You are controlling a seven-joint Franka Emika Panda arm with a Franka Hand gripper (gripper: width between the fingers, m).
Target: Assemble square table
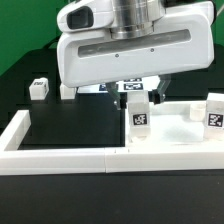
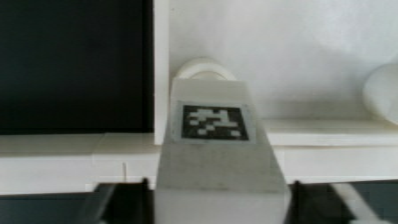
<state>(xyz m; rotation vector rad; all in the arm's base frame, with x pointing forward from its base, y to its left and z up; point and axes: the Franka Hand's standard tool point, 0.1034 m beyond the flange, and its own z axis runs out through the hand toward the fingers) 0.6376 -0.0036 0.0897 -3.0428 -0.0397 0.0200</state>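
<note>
While two loose legs sit on the black worktop [image 1: 70,125] at the exterior view's left, well apart from the rest, the work is at the centre. A low fence bar [image 1: 60,157] runs along the near edge.

Next comes the gripper [image 1: 142,100], closing on a tagged leg [image 1: 139,115] that is upright over the left end of the square table slab [image 1: 175,128]. Whether the leg touches the slab I cannot tell. In the wrist view the same leg [image 2: 215,130] is between the two dark fingers [image 2: 121,200]. A rounded shape [image 2: 208,72] just beyond its tip may be a corner socket, though that is unclear. At the exterior view's far right a fourth leg [image 1: 213,112] stands near the slab.

The step in hand looks like seating this leg in a corner socket. To do it well, centre the tip over the socket first and hold the leg plumb. Then lower it gently until it bears, and turn it without side-load. A tilted start could jam the leg or nudge the slab away from the fence.
</note>
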